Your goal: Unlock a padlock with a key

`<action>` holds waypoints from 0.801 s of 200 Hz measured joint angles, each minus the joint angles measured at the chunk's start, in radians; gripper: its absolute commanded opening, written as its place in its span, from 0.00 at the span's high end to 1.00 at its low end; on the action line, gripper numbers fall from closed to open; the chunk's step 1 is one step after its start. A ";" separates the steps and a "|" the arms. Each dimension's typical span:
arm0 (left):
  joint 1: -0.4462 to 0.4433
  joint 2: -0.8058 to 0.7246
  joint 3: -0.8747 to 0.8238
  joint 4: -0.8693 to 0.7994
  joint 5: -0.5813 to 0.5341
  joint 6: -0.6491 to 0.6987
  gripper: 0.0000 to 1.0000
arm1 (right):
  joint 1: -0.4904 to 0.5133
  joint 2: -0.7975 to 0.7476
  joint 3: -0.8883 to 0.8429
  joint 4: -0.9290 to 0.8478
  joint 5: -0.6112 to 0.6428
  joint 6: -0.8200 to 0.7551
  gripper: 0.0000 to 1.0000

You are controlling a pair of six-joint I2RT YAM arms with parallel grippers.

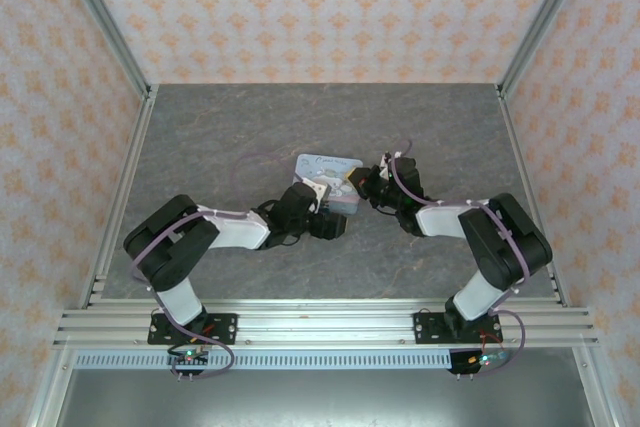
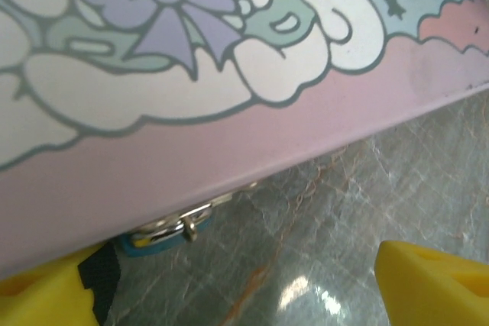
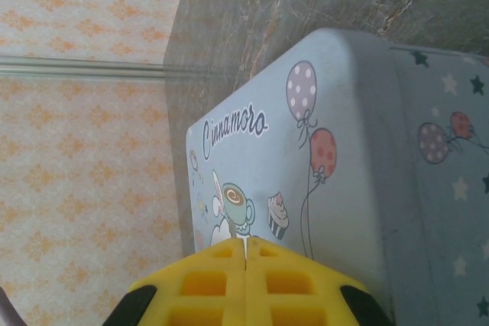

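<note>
My left gripper (image 2: 237, 286) stands wide, the padlock (image 2: 149, 240) hanging under the box (image 2: 321, 150) edge just beside one finger. My right gripper (image 3: 244, 261) is pinched on the key (image 3: 244, 246), over the lid, farther off.

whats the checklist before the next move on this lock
1. Key gripped: ok, a pale sliver pinched in the shut right gripper.
2. Padlock located: ok, hanging at the front latch of the box.
3. Padlock steadied: not ok, left gripper is open, not closed on it.
4. Keyhole visible: cannot tell, tucked under the box edge.
5. Key aimed at padlock: not ok, right gripper faces the printed lid.
</note>
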 measured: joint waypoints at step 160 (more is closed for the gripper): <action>0.018 0.049 -0.060 0.294 0.059 -0.218 0.14 | -0.009 0.021 0.014 0.015 -0.001 0.003 1.00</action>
